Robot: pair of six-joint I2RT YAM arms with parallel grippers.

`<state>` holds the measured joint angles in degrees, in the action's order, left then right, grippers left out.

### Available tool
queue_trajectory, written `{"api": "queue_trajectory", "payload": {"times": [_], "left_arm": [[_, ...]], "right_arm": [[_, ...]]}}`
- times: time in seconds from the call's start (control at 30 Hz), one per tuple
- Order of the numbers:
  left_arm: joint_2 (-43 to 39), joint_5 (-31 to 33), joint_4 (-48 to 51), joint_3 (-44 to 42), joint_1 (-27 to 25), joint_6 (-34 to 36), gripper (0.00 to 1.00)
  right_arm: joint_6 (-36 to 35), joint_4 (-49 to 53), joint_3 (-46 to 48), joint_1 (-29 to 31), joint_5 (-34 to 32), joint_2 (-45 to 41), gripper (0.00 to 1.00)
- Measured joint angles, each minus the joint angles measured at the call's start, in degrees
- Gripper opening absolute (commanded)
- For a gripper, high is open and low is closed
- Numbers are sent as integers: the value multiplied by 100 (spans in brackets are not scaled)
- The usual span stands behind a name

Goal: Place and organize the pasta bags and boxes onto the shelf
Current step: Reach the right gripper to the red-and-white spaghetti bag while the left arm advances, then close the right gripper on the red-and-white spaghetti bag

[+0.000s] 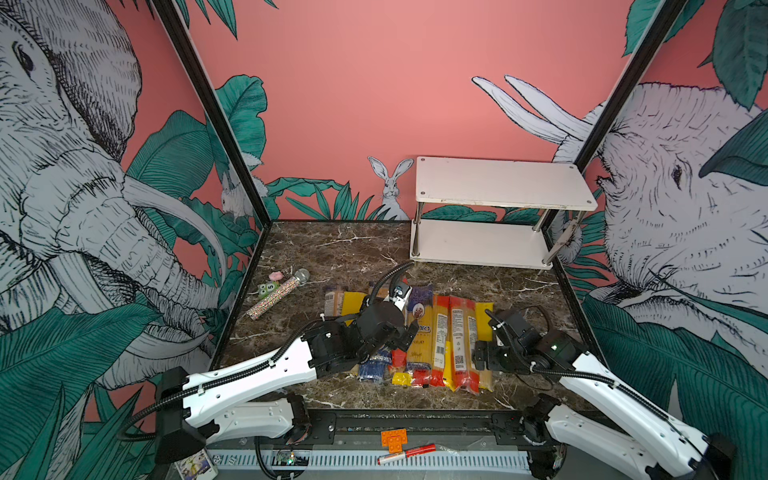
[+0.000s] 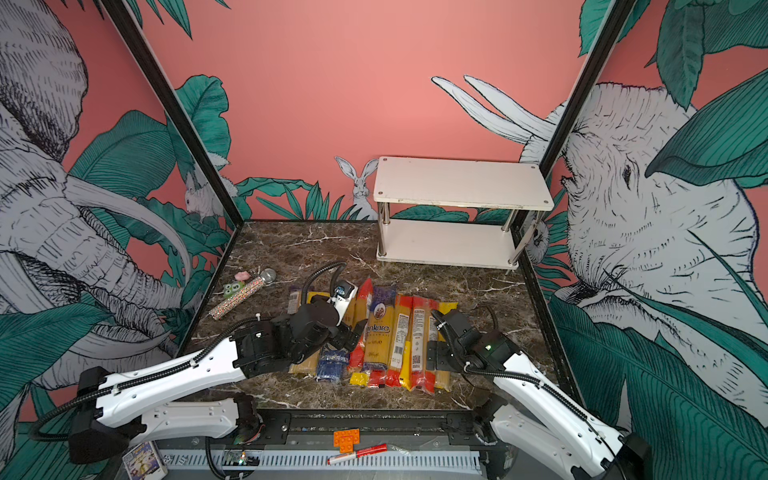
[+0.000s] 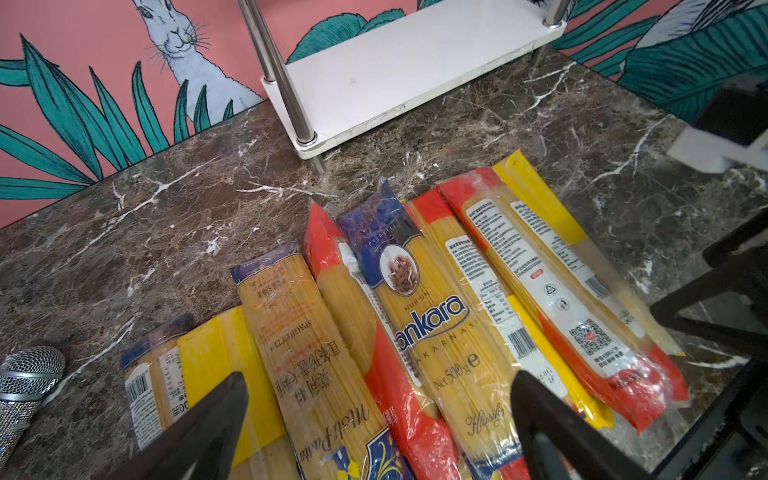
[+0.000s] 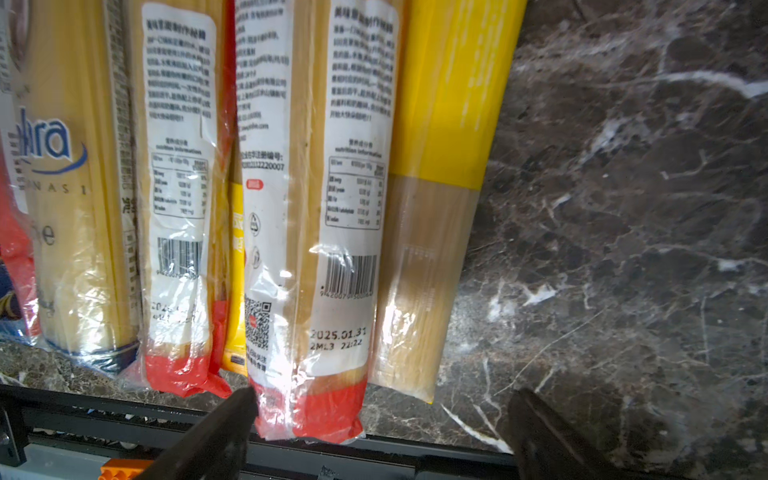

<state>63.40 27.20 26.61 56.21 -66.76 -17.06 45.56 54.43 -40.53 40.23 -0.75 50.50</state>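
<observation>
The right arm was fairly low and the left one well up over the row of spaghetti packs (image 1: 440,336) lying side by side on the table (image 1: 332,249). Nothing was held.

Left tool (image 3: 380,376): open, jaws wide. It sat above the left-middle of the row. The Ankara bag (image 3: 432,332) lay under its right jaw, with a red-ended pack and a blue-topped one in the gap. It was too high to touch them.

Right tool (image 4: 384,392): open too, at the near ends of the outer packs. One jaw was just beside the red end of the red-ended bag (image 4: 307,208). The yellow-banded bag (image 4: 449,104) ended inside the gap, and the other jaw was over bare marble.

The shelf (image 1: 498,183) stood ahead of both tools, past the far ends of the packs and well apart. Both boards had no packs on them. A glittery microphone (image 1: 278,297) lay off to the left of the left tool and isn't part of the job.

Step, as I read it: the first pick, with placing not begun. The next move probably calls for one tool to settle on a single pack. It would drop, close across the narrow width near the middle so the pack doesn't sag, then lift clear of its neighbours and carry it forward to a board. The packs overlap, so a jaw could pinch two at once.
</observation>
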Motion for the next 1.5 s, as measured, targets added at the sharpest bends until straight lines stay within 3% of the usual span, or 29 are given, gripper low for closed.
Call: {"api": "queue_trajectory", "payload": {"times": [0.17, 0.37, 0.6, 0.9, 1.1, 1.23, 1.5], "left_arm": [[103, 66, 22, 94, 0, 177, 100], [271, 131, 39, 385, 83, 369, 100], [293, -407, 13, 387, 1115, 341, 100], [570, -732, 33, 715, 1545, 601, 100], [745, -822, 35, 780, 1711, 625, 99], [730, -813, 50, 782, 1738, 610, 100], [435, -715, 203, 769, 1742, 428, 100]], "right_arm": [[177, -531, 11, 400, -52, 651, 97], [236, -1145, 111, 455, -46, 1462, 97], [284, -1532, 225, 457, -7, 2055, 88], [275, -1386, 46, 455, -155, 2444, 45], [295, -1268, 11, 448, -186, 2277, 35], [304, -1121, 13, 446, -181, 2026, 17], [291, -579, -26, 457, 125, 1399, 9]]}}
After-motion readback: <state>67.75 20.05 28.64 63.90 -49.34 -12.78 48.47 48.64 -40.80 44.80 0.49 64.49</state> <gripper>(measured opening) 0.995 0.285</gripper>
